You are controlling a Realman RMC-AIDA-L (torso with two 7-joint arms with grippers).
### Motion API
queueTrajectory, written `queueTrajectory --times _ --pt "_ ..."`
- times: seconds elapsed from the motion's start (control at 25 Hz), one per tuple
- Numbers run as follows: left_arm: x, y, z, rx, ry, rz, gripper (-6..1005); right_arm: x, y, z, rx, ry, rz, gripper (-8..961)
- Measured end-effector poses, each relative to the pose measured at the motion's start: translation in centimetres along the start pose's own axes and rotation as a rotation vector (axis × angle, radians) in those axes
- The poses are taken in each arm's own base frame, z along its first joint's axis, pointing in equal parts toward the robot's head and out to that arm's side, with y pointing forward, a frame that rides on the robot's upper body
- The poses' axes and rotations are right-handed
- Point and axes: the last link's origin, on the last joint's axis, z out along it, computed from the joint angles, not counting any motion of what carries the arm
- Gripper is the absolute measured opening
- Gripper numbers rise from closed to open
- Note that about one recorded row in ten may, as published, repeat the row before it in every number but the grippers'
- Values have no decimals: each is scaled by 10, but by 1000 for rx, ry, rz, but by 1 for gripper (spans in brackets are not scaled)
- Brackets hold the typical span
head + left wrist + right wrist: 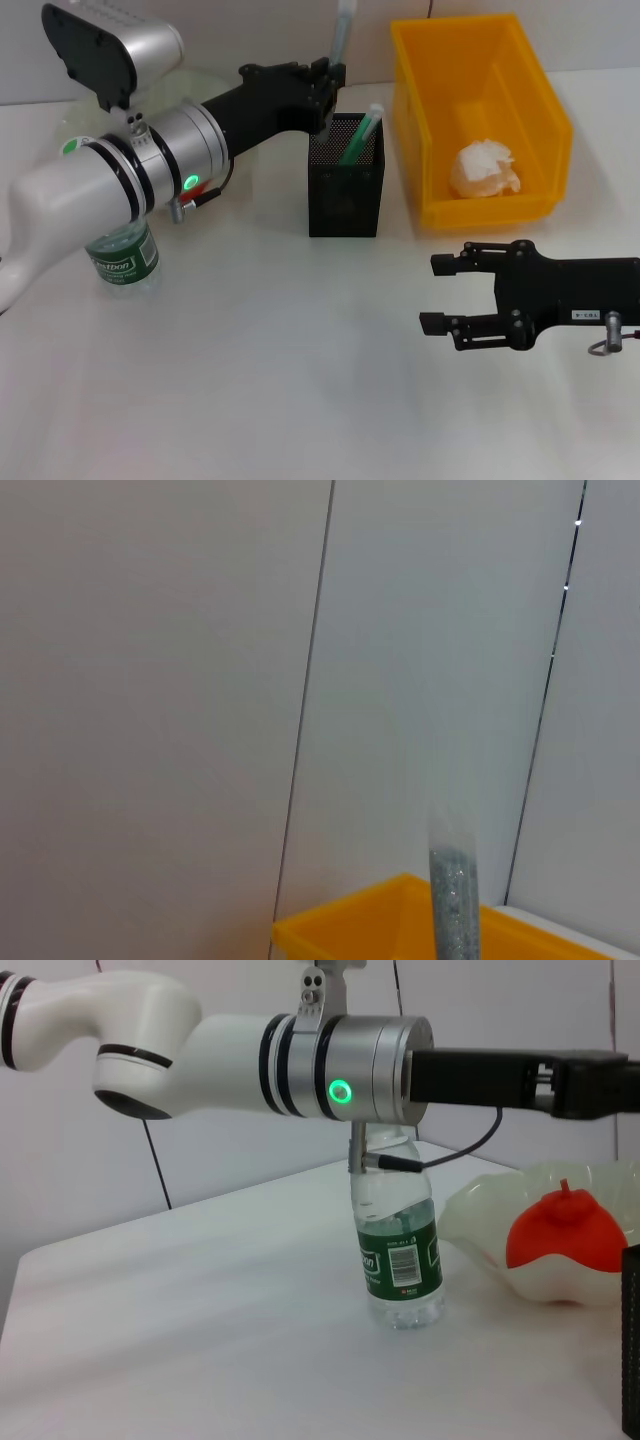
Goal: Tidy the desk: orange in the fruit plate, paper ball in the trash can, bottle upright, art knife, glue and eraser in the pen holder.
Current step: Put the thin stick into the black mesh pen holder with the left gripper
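Nearest us, our right hand idles open over the table. Our left hand grips the glue above the pen holder; we should lower straight, releasing once inside.

The left arm covers the middle of the bottle at about 9 o'clock in the head view, and most of the fruit plate behind it. The left gripper hides the middle of the grey stick it holds. In the left wrist view that stick is blurry and cut off. The pen holder is only a dark sliver in the right wrist view.
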Motion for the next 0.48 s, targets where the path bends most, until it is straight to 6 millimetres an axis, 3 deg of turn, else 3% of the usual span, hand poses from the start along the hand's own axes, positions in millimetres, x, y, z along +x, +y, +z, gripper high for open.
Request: queueTrajectory --times 0.48 --pt "-8 4 0 -10 -15 -2 131 0 0 1 -1 0 2 766"
